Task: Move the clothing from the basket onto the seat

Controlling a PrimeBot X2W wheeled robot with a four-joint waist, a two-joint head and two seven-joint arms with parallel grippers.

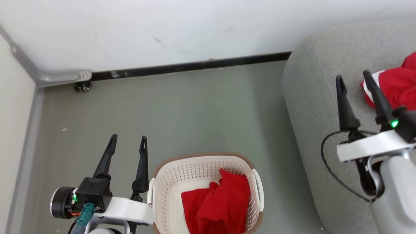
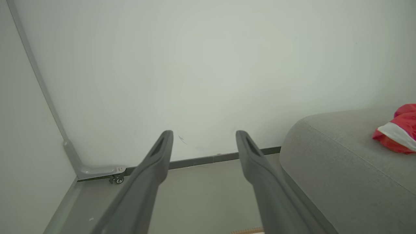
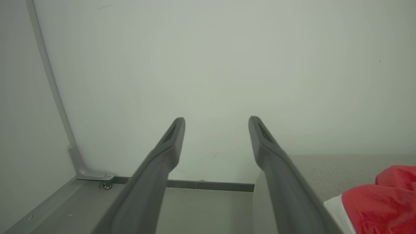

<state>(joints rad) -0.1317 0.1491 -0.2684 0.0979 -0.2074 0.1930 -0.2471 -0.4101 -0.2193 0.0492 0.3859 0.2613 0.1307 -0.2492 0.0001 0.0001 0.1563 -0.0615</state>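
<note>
One red garment (image 1: 216, 204) lay crumpled in the basket (image 1: 169, 182), toward its right side, w/ bare cream bottom showing at left. A second red garment w/ white trim (image 1: 398, 86) lay on the seat (image 1: 312, 97), at the head view's right edge. The basket stood on the grey-green floor (image 1: 178, 107), near the seat's rounded corner but apart from it.

The right gripper (image 1: 353, 74) hung over the seat, fingers apart w/ nothing between them. Its outer finger crossed the trimmed garment's white edge in the head view; whether it touched, can't tell. The left gripper (image 1: 128, 137) hung over the floor just left of the basket, fingers also apart and empty, pointing toward the white wall (image 1: 195, 29). A black skirting strip (image 1: 195, 66) ran along the wall's foot, w/ a small caster (image 1: 83, 87) at the corner.
</note>
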